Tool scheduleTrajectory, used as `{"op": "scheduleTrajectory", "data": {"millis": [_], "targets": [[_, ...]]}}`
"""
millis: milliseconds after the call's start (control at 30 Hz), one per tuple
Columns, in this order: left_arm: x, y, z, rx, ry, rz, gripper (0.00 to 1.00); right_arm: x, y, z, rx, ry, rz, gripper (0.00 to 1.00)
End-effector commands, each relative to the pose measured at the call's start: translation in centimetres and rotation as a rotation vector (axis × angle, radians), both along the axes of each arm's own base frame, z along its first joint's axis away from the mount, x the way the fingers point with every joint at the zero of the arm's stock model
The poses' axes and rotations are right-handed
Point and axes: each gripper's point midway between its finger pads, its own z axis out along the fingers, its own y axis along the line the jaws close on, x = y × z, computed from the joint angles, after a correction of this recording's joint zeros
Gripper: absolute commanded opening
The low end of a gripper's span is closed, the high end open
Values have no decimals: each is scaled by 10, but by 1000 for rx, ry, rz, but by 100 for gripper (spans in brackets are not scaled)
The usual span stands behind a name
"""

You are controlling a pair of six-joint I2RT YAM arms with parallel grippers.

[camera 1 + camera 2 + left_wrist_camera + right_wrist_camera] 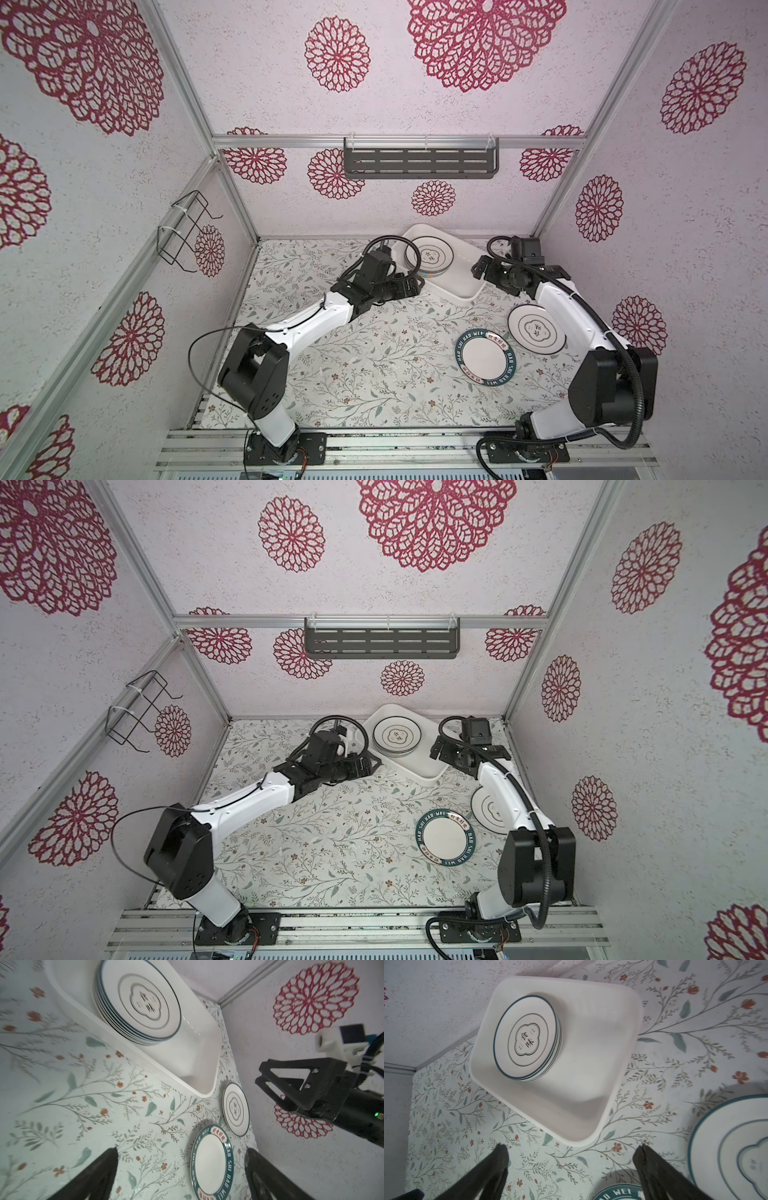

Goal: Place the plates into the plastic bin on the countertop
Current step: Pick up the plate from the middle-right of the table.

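Plates in the bin: a stack point(428, 256) sits in the far left end of the plastic bin point(461, 286), with a ring plate on top.
Plates left out: two lie flat on the table point(353, 365), near the right side. One has thin rings point(536, 334). One has a teal lettered rim point(484, 360). They are just beside each other.
Bin: it sits at the far side of the table, and its near right half is bare.
Left gripper point(417, 286): spread wide, holds nothing, just beside the bin's near left side.
Right gripper point(478, 271): spread wide, holds nothing, by the bin's right edge.
Step now: both arms are moving between plates.
Next move: the left gripper likely must go down to a loose plate, pinch its rim, and lift it onto the stack.
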Motion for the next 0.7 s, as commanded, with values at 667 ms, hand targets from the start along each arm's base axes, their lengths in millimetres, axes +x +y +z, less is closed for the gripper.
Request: {"op": "scheduleTrajectory", "data": {"millis": [667], "targets": [[-58,-123,-117,150,308,-497,96,-65,-99,22,-82,-66,-293,99]]}}
